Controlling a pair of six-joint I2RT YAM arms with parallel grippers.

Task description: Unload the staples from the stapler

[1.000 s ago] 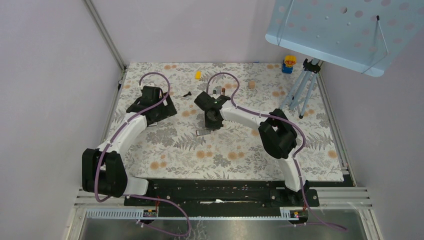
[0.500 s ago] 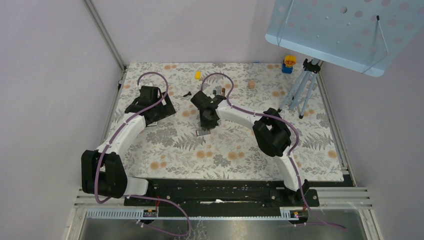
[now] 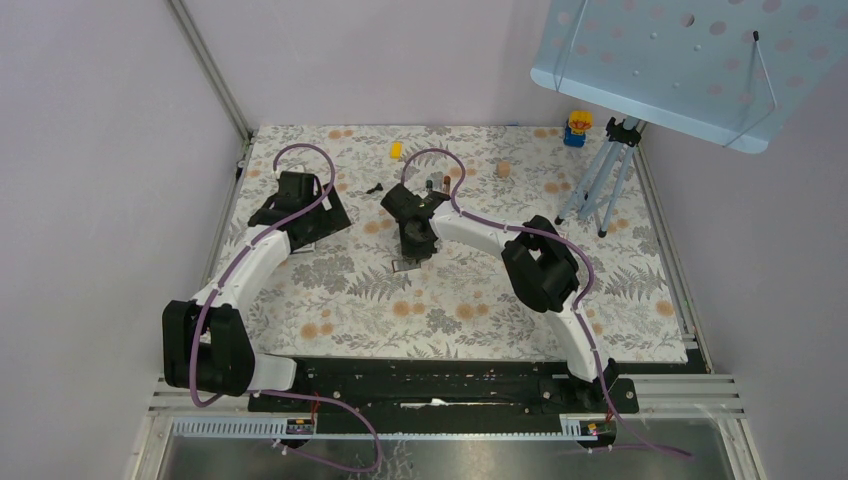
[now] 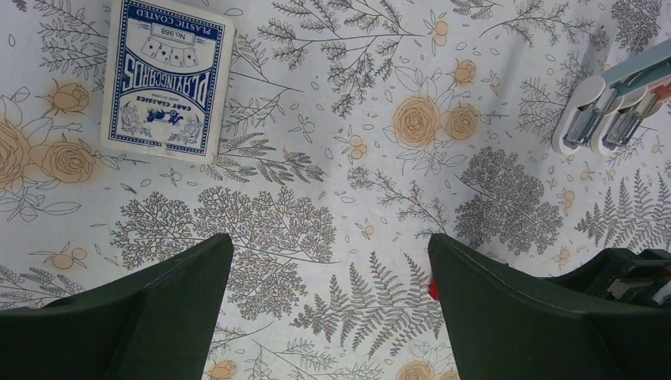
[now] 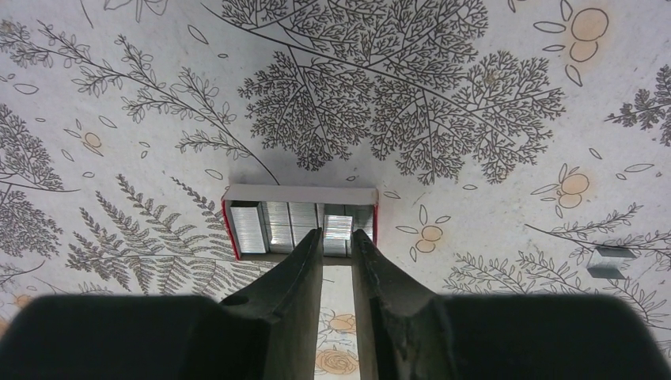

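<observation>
Staplers point(image 4: 605, 111): laid open.
Staple strip point(image 5: 339, 226): flanked within staple box point(image 5: 301, 192).
Right gripper point(image 5: 340, 237): narrowly parted, grip untellable.
Left gripper point(image 4: 326, 241): spread, empty.
Progress: judged nearly done.

The staplers are teal and orange-red and swung open. The two lie side by side on the flowered cloth point(image 4: 348, 198), with metal showing in each. Silver staples point(image 5: 277, 226) sit in rows in a small red-sided box point(image 5: 301, 192). One loose strip point(image 5: 608, 262) lies well apart on the cloth.
</observation>
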